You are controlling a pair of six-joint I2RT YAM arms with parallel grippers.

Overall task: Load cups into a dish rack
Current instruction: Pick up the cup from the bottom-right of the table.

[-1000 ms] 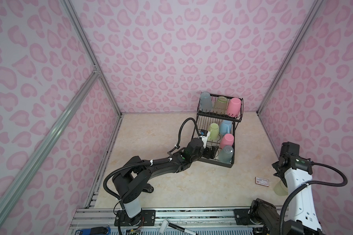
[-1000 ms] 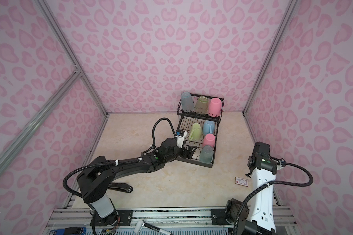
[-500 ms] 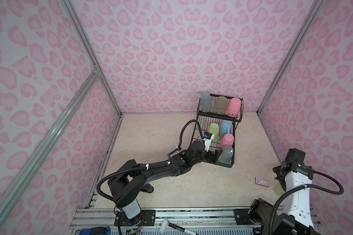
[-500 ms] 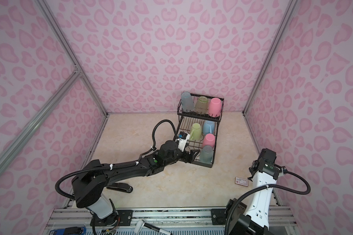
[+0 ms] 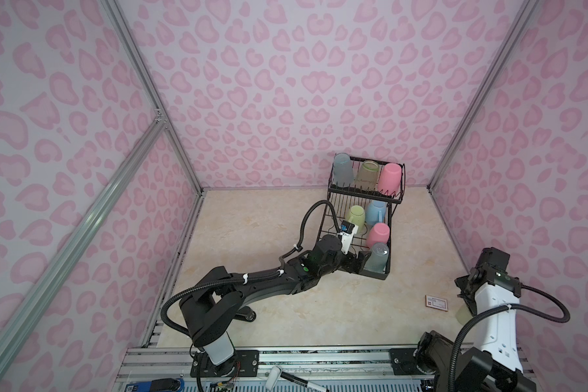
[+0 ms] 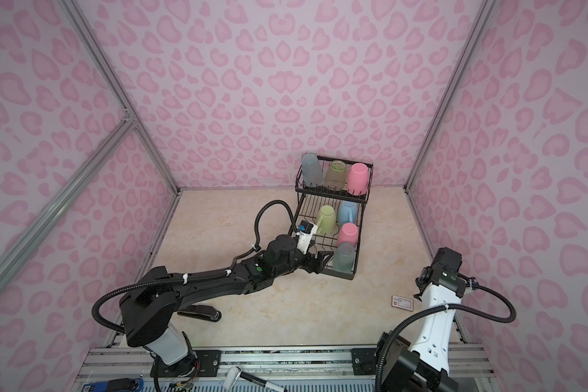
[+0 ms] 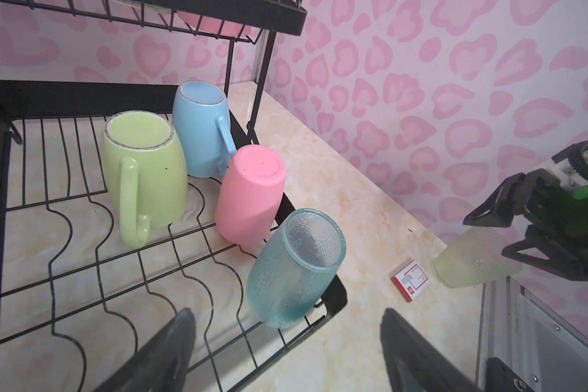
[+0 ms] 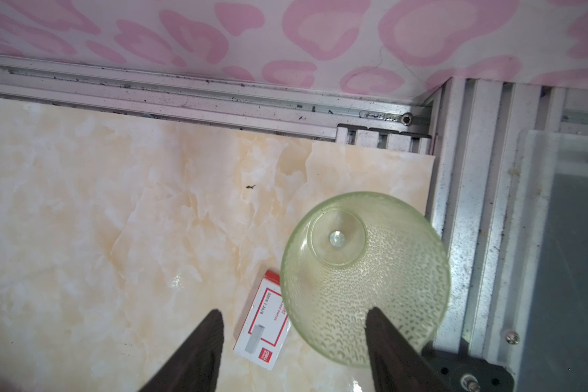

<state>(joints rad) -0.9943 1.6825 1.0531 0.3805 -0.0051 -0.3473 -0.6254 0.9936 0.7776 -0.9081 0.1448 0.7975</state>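
Note:
The black wire dish rack [image 5: 374, 273] stands at the back right. Its upper basket holds grey-blue [image 5: 343, 168], yellowish [image 5: 367, 173] and pink [image 5: 389, 178] tumblers. On the lower grid sit a yellow-green mug [image 7: 143, 169], a blue mug [image 7: 199, 132], a pink tumbler [image 7: 248, 197] and a teal tumbler [image 7: 296, 268], all upside down. My left gripper [image 7: 286, 314] is open at the rack's front corner, just short of the teal tumbler. A translucent green tumbler [image 8: 364, 271] stands upright by the table's right edge. My right gripper [image 8: 294, 311] hangs open over it, one finger above its mouth and the other outside.
A red and white staple box [image 8: 262, 332] lies right beside the green tumbler. A black stapler [image 6: 201, 312] lies under the left arm near the front. The metal frame rail [image 8: 472, 237] runs close in front of the green tumbler. A marker [image 5: 296, 378] rests on the front rail.
The left gripper has shifted a little at the rack's front corner, still open. The right arm has sunk lower over the green tumbler and its jaws have narrowed somewhat.

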